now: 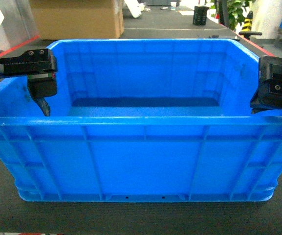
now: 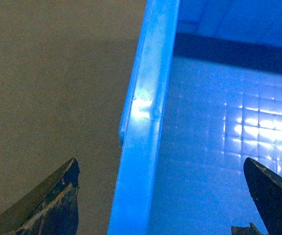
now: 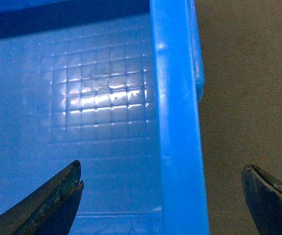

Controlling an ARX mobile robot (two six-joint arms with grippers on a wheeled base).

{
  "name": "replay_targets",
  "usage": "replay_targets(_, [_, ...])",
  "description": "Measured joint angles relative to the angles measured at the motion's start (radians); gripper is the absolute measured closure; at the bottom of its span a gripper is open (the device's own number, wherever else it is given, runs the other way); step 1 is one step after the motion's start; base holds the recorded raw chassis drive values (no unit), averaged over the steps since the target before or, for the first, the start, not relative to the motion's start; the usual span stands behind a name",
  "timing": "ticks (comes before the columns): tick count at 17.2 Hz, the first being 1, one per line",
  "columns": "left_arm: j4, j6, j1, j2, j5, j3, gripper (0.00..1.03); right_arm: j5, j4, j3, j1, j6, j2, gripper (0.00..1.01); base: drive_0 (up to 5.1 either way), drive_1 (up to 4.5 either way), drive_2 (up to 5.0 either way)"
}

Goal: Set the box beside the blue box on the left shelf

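With both my grippers, left (image 1: 42, 93) and right (image 1: 270, 95), gaping astride the box (image 1: 141, 156) rims, uneven closing could tilt it.

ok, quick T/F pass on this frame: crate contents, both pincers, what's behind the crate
1. The blue crate is empty inside. True.
2. The left pincer straddles the crate's side wall, one finger outside and one inside. True.
3. The right pincer is shut tight on the rim. False: its fingers stand wide apart on either side of the wall, not touching it.
4. A cardboard box stands behind the crate. True.
5. The crate lies tipped on its side. False: it sits upright, opening upward, on the dark surface.
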Motion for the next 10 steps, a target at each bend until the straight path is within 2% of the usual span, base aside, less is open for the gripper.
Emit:
replay_targets(3, [-0.010,0.005,0.000,0.002,-0.007,-0.002,0.05,0.021,0.000,0.000,0.000,0.010,0.001,0.03,0.0,0.00,0.0])
replay_targets(4, [-0.018,0.009,0.000,0.003,-0.007,-0.002,0.05,0.026,-0.004,0.000,0.000,0.011,0.001,0.11,0.0,0.00,0.0])
replay_targets(5, [-0.019,0.015,0.000,0.007,-0.014,-0.002,0.06,0.032,-0.004,-0.001,0.000,0.011,0.001,0.24,0.0,0.00,0.0])
replay_targets(10, [-0.035,0.040,0.005,0.013,-0.008,-0.002,0.59,0.055,0.000,-0.004,0.007,0.009,0.001,0.79,0.0,0.00,0.0])
